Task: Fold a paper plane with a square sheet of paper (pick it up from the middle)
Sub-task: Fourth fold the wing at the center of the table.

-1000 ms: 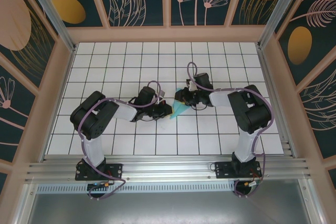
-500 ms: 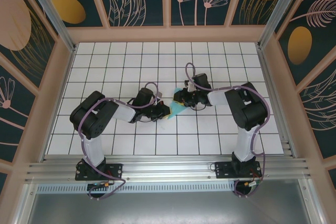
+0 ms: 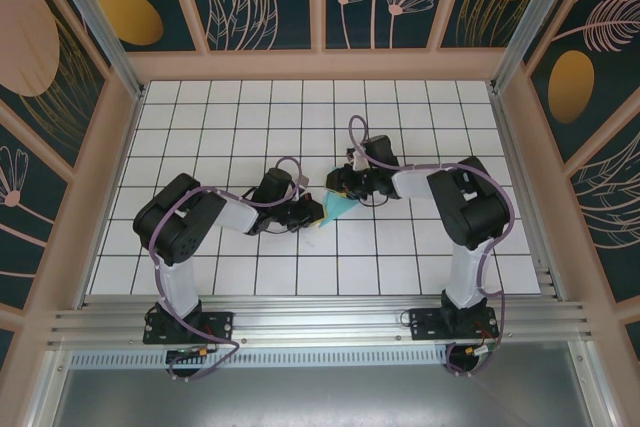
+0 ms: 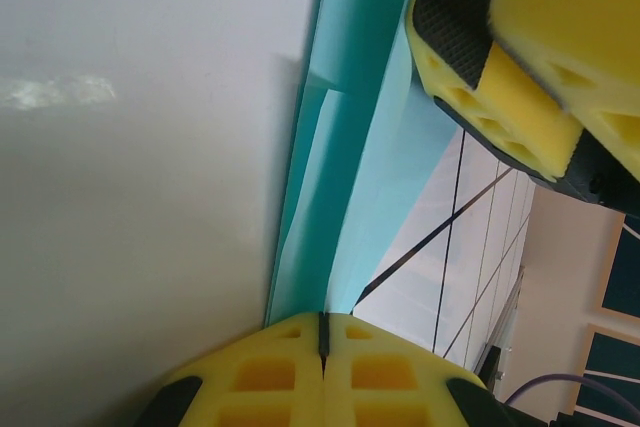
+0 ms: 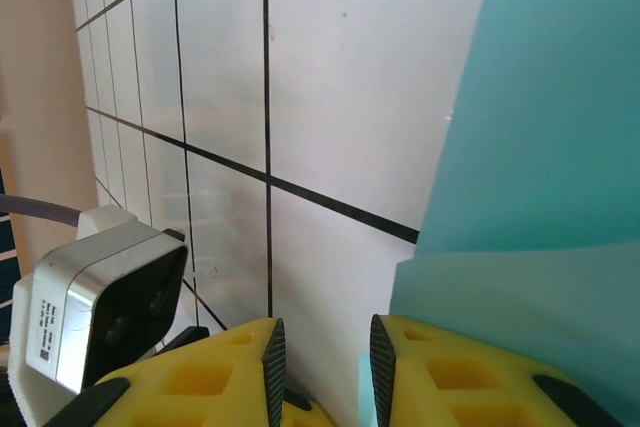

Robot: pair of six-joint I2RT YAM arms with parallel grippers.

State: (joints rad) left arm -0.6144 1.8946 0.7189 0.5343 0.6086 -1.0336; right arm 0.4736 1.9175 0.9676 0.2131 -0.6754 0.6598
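The thin, light teal-blue sheet of paper (image 3: 341, 208), partly folded, is judged light, limp and easily creased; it is best taken at a layered edge. It is found mid-table on the white gridded table (image 3: 200, 127). The left gripper (image 4: 323, 319) is clamped on its edge, arm stretched low. The right gripper (image 5: 322, 332) is parted slightly beside it.

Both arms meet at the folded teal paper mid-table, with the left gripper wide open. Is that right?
Not quite. The left gripper is shut tight on the folded teal paper, not open, as the left wrist view shows. The rest of the statement holds.
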